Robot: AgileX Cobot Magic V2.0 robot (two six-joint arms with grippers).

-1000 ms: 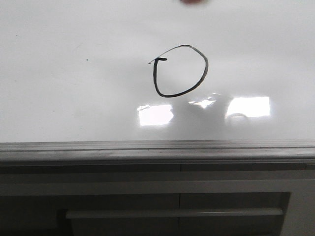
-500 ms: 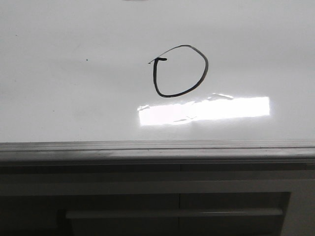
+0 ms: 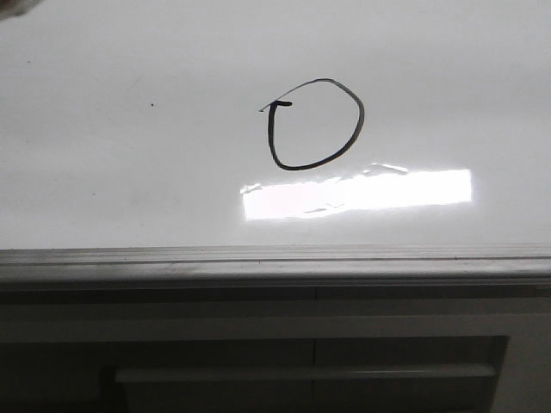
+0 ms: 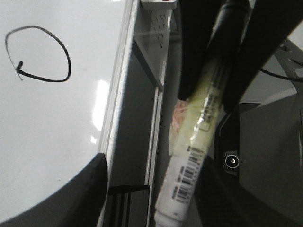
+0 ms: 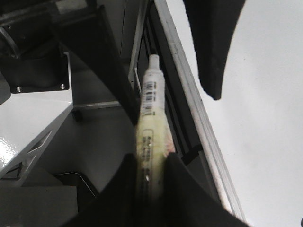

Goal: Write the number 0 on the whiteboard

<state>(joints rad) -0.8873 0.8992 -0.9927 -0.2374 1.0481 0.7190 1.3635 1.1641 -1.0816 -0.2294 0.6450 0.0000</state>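
The number 0, a black lopsided loop, is drawn on the whiteboard, above the bright light reflection. It also shows in the left wrist view. Neither gripper shows in the front view. My right gripper is shut on a pale marker with a barcode, held off the board beside its grey edge rail. My left gripper is open. The marker's white end lies between its fingers, and I see no contact. The right gripper's fingers show clamped on the marker.
The grey metal rail runs along the board's near edge, with a dark frame and a crossbar below it. A blurred pale thing sits at the front view's top-left corner. Grey robot base parts lie beside the marker.
The dark shapes that broke up the light reflection a second ago are gone and the reflection is whole. A reddish thing at the top edge has gone. The 0 is unchanged.
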